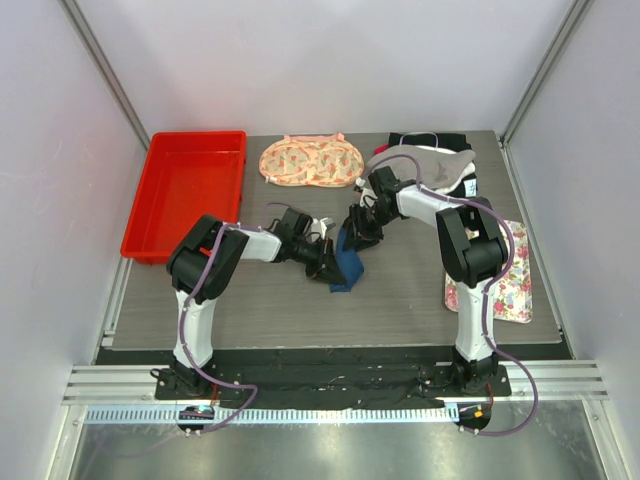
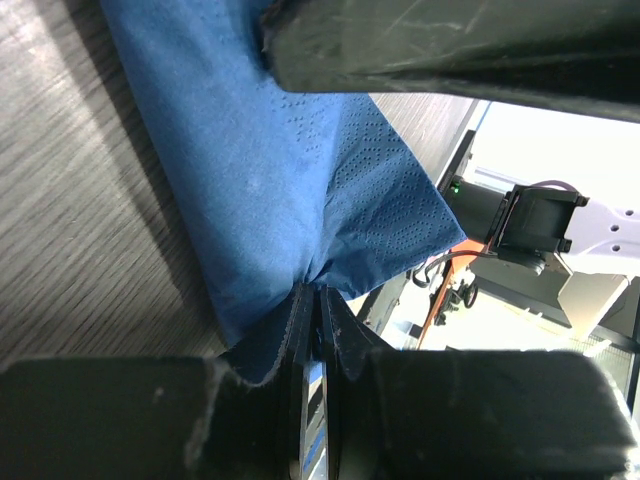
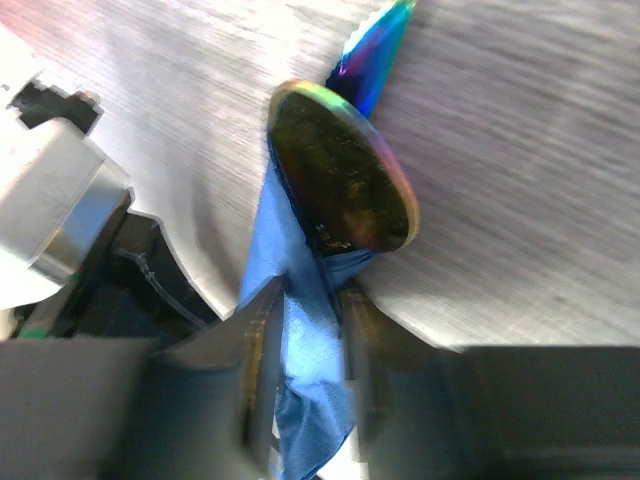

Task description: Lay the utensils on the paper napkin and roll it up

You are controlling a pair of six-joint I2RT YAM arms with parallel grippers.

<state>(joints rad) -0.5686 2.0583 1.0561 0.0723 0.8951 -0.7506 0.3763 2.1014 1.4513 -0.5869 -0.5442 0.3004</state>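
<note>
The dark blue paper napkin [image 1: 349, 263] lies folded into a narrow bundle at the table's middle. My left gripper [image 1: 322, 262] is shut on its left edge; the left wrist view shows the napkin [image 2: 270, 180] pinched between the closed fingertips [image 2: 318, 305]. My right gripper [image 1: 360, 232] is closing on the napkin's far end [image 3: 305, 330]. In the right wrist view a yellowish spoon bowl [image 3: 345, 180] and an iridescent purple-blue utensil tip [image 3: 375, 50] stick out of the bundle. The rest of the utensils is hidden inside the napkin.
A red tray [image 1: 188, 190] stands at the back left. A peach floral cloth [image 1: 311, 160] lies at the back middle, dark and grey cloth [image 1: 432, 160] at the back right. A white floral mat [image 1: 495, 275] lies at the right edge.
</note>
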